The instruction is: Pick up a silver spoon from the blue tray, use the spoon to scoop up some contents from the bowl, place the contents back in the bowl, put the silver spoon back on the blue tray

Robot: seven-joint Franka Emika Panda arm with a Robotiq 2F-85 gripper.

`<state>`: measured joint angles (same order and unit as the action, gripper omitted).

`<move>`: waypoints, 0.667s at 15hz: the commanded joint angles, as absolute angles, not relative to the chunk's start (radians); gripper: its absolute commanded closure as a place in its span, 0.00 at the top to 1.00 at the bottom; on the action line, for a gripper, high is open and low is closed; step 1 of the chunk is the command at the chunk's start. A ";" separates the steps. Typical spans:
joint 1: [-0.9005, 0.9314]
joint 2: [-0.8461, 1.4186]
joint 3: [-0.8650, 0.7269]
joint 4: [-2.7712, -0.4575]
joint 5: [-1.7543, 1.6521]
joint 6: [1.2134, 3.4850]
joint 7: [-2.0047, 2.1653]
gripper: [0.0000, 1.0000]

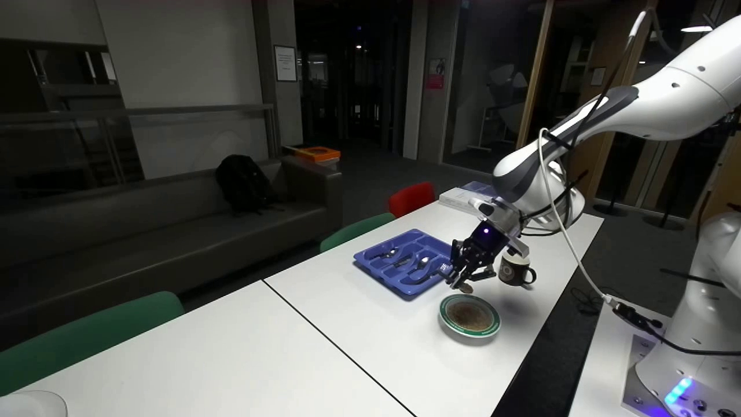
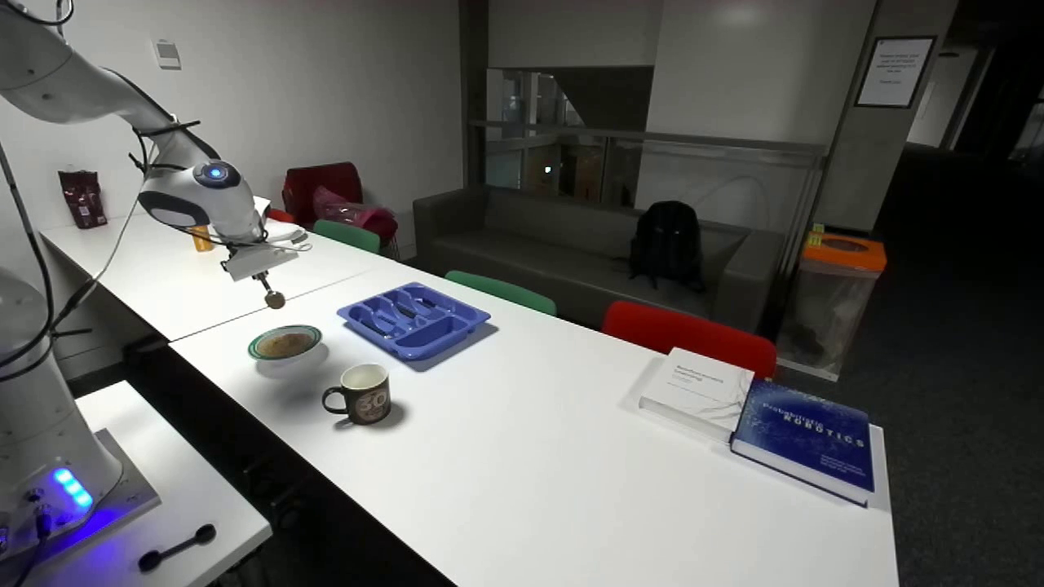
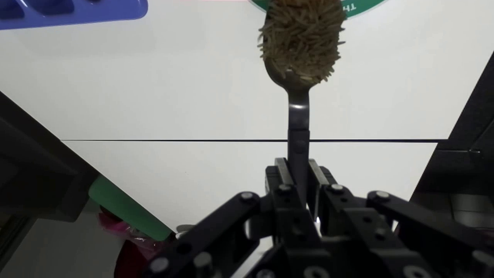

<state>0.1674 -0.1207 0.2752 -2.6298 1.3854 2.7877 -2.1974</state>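
One silver spoon (image 3: 299,106), heaped with tan grains (image 3: 303,43), runs lengthwise out from the jaws pinching its handle. The loaded end hangs above the bowl (image 1: 477,333), I'd judge ready to tip.

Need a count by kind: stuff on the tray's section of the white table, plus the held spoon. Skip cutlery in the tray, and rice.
Tray: 1
Bowl: 1
Mug: 1
White book, blue book: 2
Spoon in the end effector: 1
Total: 6
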 commanded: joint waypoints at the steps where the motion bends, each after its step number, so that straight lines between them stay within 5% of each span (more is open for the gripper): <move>1: 0.163 -0.195 0.253 -2.675 1.443 2.735 -2.297 0.03; 10: 0.162 -0.228 0.210 -2.698 1.473 2.671 -2.374 0.03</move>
<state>0.1672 -0.1738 0.2317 -2.6688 1.4383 2.7179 -2.3016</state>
